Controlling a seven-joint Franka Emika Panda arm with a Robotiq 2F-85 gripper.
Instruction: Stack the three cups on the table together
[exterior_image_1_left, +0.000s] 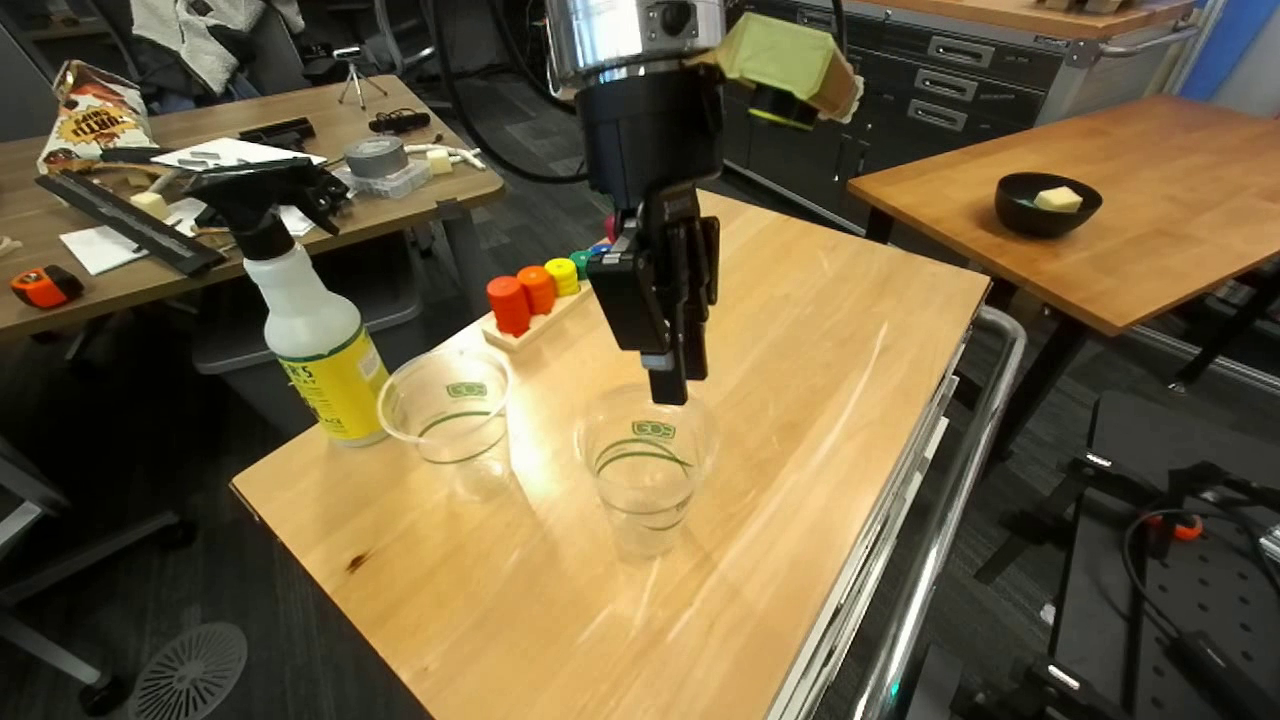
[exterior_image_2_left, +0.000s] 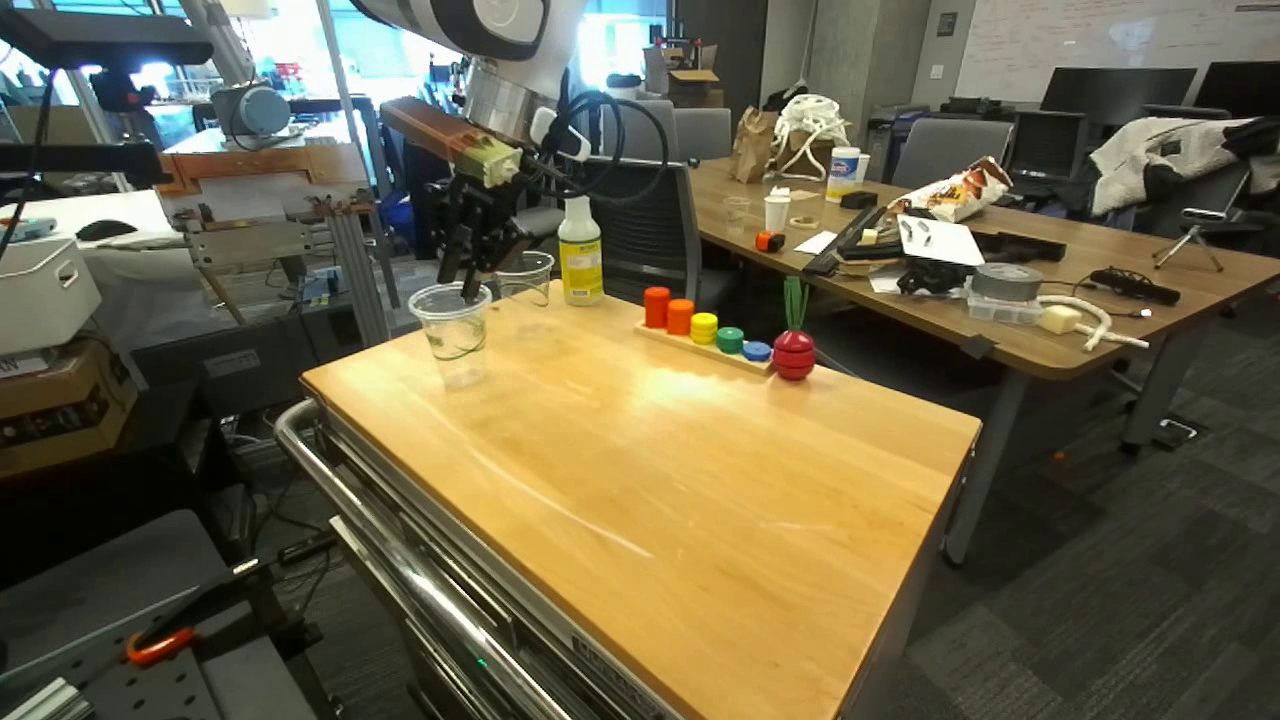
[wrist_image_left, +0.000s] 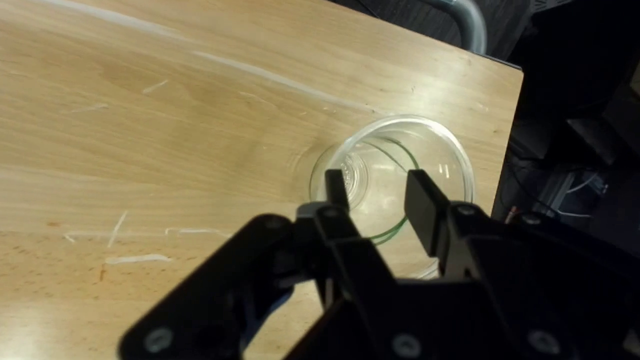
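Wrist view: The gripper (wrist_image_left: 376, 192) enters from the lower edge. Its fingers (wrist_image_left: 422, 212) stand apart, with a clear gap between the pads, over the mouth of the first cup (wrist_image_left: 387, 162). The fingers hide part of the cup's rim; contact cannot be confirmed. The cup stands near a corner of the table (wrist_image_left: 150, 150), which is cut off by the frame. A short section of metal rail (wrist_image_left: 471, 25) shows at the top.

In an exterior view, a fingertip overlaps the far rim of the first cup, which stands upright; depth cannot be judged, and the finger gap is hard to read at this angle. The second cup (exterior_image_1_left: 450, 420) stands upright beside the spray bottle (exterior_image_1_left: 340, 375), its rim covering part of the bottle's lower body. The gripper masks part of the row of coloured blocks (exterior_image_1_left: 540, 290). Both cups are transparent; whether either outline is a single cup or a nested set cannot be told.

In an exterior view, the arm (exterior_image_2_left: 515, 65) is cut off by the top edge. The second cup shows behind the first, partly masked by the gripper. The bottle's spray head cannot be made out against the dark background. The round red toy (exterior_image_2_left: 795, 352) beside the blocks is fully visible.
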